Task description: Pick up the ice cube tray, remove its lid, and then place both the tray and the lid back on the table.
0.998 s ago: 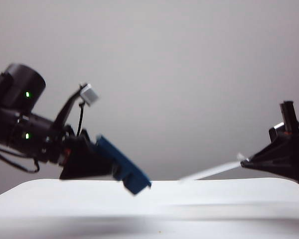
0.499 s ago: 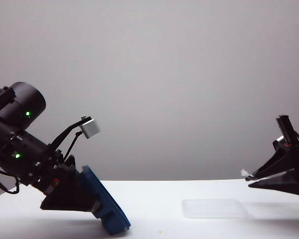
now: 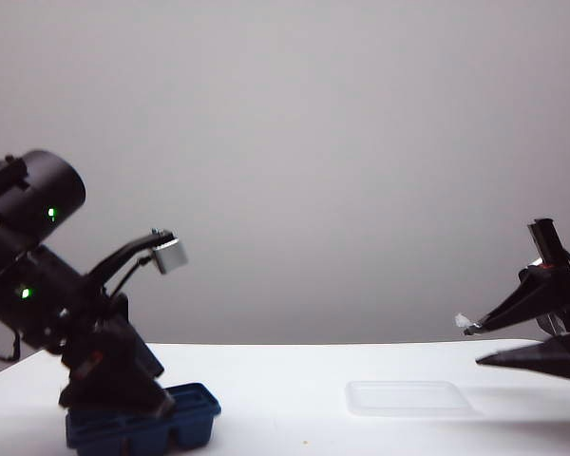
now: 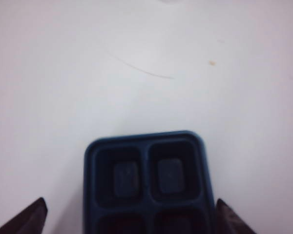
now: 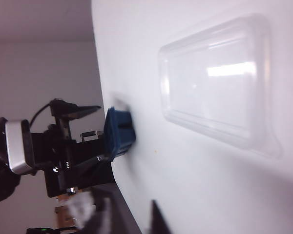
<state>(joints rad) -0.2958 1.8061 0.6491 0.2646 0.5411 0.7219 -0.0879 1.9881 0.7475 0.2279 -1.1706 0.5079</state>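
The dark blue ice cube tray [image 3: 144,426] rests flat on the white table [image 3: 294,380] at the left, compartments up. My left gripper [image 3: 114,397] hovers right over it, open. In the left wrist view its fingertips [image 4: 25,218] stand on both sides of the tray [image 4: 146,178], with a clear gap on one side. The translucent lid [image 3: 408,397] lies flat on the table at the right. My right gripper [image 3: 475,344] is just beyond the lid's right end, open and empty. The right wrist view shows the lid [image 5: 215,83], the tray [image 5: 119,131] and my right gripper [image 5: 132,220].
The picture's bottom edge runs close to the tray in the exterior view. A small orange speck [image 4: 212,63] and a thin curved mark [image 4: 141,70] lie on the table past the tray. A plain grey wall [image 3: 313,142] stands behind.
My left gripper tipped the tilted tray down flat onto the table and opened off it. The lid dropped from my right gripper onto the table, and those fingers spread apart.
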